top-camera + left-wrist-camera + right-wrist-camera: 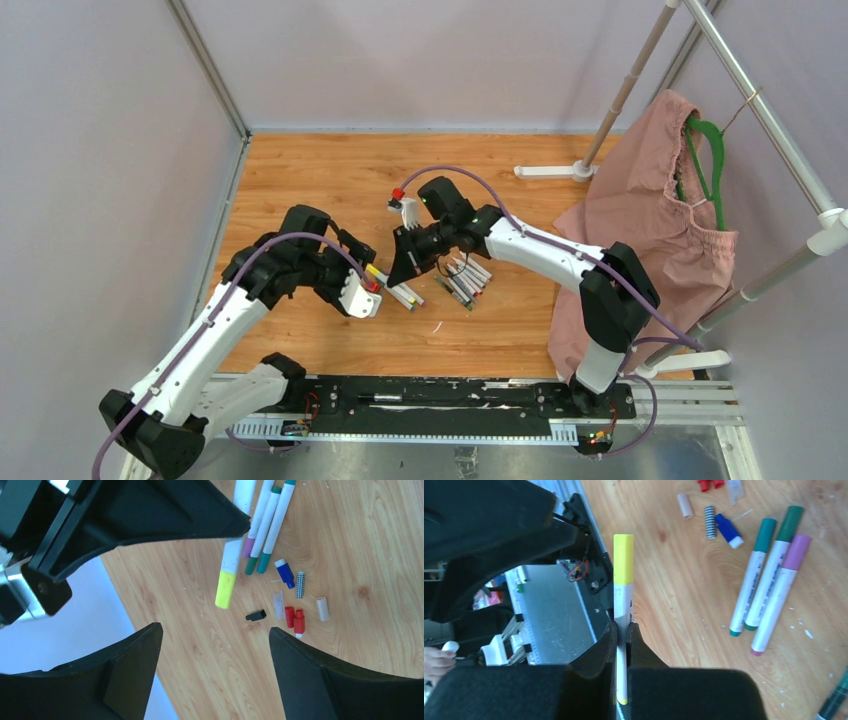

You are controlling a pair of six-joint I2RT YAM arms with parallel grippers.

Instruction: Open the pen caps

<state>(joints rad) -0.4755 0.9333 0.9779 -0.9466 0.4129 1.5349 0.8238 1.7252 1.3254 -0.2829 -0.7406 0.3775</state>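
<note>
Right fingers [607, 647] are clamped on the barrel of a white marker [623, 605], with the yellow cap [623, 560] on its end, held above the wood surface [684, 630]. Left fingers [134, 667] are spread wide and gripping nothing. The yellow cap sits just ahead of their tips, not touching. Loose caps lie on the surface beyond: blue cap [285, 573], black cap [256, 615], two red caps [299, 622], pale cap [323, 608]. Three capped markers [768, 580], one purple and two teal, lie side by side near them.
</note>
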